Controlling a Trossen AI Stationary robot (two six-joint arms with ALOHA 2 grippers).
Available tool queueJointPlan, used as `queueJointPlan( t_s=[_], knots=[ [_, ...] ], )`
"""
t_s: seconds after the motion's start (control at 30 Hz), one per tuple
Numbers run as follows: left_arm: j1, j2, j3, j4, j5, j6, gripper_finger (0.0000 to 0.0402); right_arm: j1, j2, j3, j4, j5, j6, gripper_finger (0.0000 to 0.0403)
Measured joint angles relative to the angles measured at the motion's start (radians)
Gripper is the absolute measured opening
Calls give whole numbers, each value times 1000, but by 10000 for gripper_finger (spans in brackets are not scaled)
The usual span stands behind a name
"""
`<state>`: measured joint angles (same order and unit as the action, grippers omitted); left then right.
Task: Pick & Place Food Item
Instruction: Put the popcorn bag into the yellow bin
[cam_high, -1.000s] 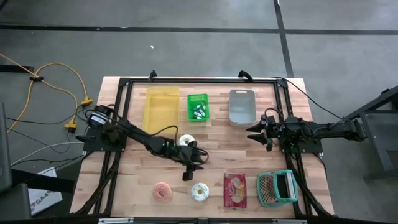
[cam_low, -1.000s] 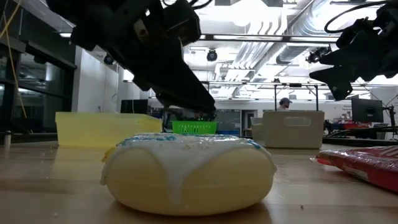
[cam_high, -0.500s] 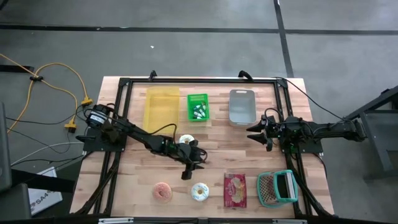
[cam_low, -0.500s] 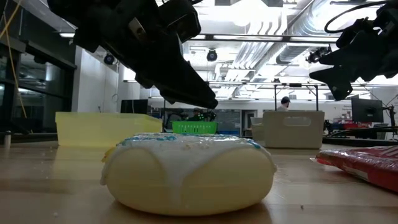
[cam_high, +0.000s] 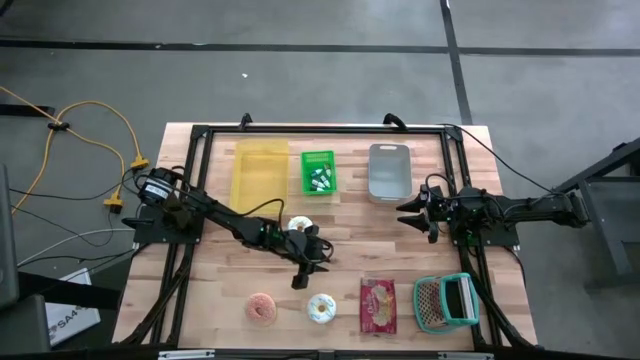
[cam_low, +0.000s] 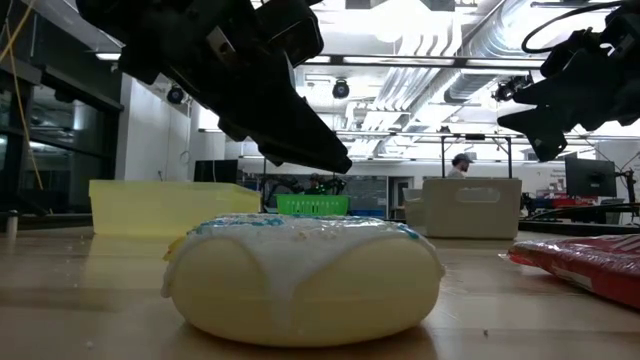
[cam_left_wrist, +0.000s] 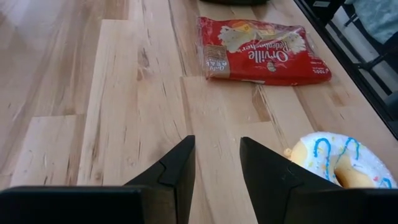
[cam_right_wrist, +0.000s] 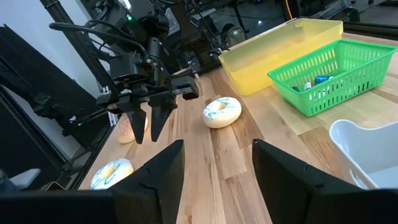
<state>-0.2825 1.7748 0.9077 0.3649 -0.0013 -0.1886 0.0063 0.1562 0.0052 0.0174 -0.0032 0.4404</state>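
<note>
Three doughnuts lie flat on the wooden table: a white-iced one, a pink one and a white one with blue drizzle. A red popcorn bag lies flat beside the drizzled one. My left gripper hovers open above bare wood between the white-iced and the drizzled doughnut, fingers slanting down, nothing between them. My right gripper waits open at the table's right side, clear of the table.
Along the far side stand a yellow bin, a green basket holding small items and a grey bin. A teal basket sits at the near right. A black frame borders the table.
</note>
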Motion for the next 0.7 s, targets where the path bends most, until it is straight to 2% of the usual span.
queueJointPlan(
  t_s=[0.7],
  knots=[
    [0, 0, 0, 0, 0, -2, 122, 0, 0, 0, 0, -2, -45, 175]
  ],
)
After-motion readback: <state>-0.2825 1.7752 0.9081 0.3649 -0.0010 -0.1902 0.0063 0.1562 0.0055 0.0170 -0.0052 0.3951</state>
